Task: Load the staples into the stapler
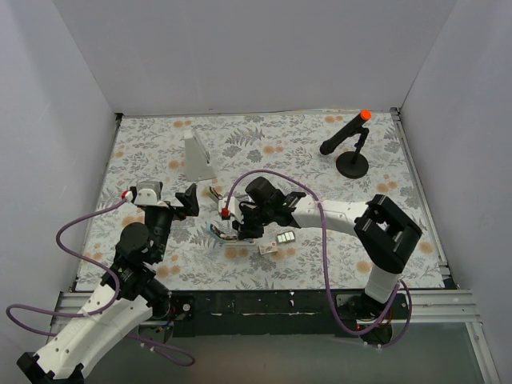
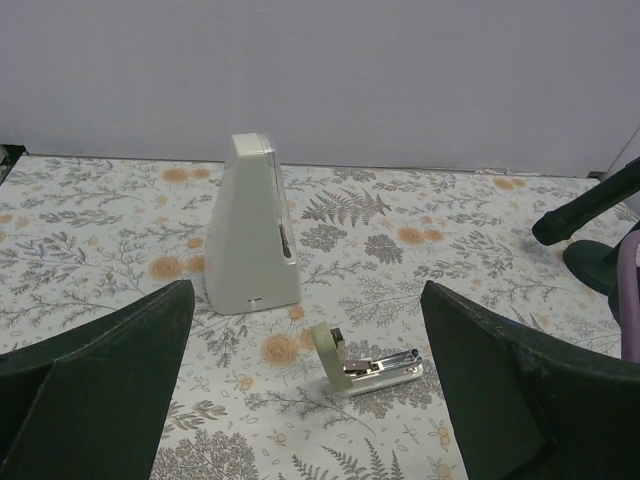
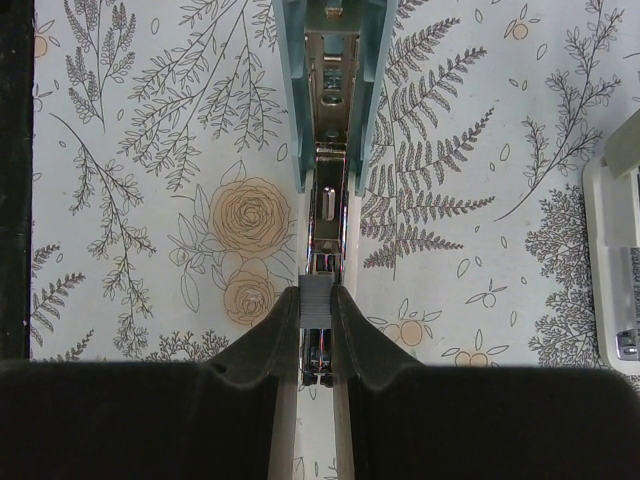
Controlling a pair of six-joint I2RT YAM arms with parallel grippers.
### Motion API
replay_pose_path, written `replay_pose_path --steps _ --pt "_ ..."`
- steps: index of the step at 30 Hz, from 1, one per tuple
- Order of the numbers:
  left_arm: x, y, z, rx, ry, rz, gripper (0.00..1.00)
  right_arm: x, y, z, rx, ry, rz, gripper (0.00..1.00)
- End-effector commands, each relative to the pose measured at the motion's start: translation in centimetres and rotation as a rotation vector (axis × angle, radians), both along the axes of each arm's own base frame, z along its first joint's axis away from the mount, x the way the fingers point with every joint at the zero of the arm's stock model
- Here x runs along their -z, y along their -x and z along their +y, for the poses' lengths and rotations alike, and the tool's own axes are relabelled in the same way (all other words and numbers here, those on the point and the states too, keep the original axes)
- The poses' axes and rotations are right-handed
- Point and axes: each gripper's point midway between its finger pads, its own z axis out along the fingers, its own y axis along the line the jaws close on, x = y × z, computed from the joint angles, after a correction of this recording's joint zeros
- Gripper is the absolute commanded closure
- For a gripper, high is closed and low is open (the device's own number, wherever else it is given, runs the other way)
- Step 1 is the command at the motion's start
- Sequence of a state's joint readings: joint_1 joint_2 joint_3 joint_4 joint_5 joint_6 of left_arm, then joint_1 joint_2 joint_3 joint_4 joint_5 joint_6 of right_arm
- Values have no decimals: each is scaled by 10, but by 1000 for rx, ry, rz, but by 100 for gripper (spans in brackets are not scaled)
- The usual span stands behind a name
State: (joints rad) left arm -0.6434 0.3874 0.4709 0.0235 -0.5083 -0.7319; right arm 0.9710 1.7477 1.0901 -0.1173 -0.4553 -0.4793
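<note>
A teal stapler (image 3: 330,90) lies opened on the floral mat, its metal channel (image 3: 326,215) bare. My right gripper (image 3: 316,305) is shut on a short grey strip of staples (image 3: 316,298), held right over the near end of that channel. From above, the right gripper (image 1: 238,226) hangs over the teal stapler (image 1: 218,233). A small tray of silvery-green staples (image 1: 286,238) and a tiny whitish packet (image 1: 268,250) lie just right of it. My left gripper (image 1: 190,200) is open and holds nothing. A second, pale-green stapler (image 2: 372,366) lies opened ahead of the left gripper (image 2: 306,300).
A tall grey-white wedge (image 1: 198,156) stands at the back left, also close ahead in the left wrist view (image 2: 250,230). A black stand with an orange tip (image 1: 350,144) stands at the back right. The second stapler's white base shows at the right of the right wrist view.
</note>
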Motion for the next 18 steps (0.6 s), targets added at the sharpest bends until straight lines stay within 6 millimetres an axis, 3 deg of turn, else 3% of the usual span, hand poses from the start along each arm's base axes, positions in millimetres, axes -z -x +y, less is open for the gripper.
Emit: replay_pose_path --steps 1,18 --pt "4 -2 -1 1 -18 5 2 -5 -2 10 -28 -33 -26 91" --pt "5 -3 -1 1 -21 8 2 -1 -7 8 -20 -18 -49 92"
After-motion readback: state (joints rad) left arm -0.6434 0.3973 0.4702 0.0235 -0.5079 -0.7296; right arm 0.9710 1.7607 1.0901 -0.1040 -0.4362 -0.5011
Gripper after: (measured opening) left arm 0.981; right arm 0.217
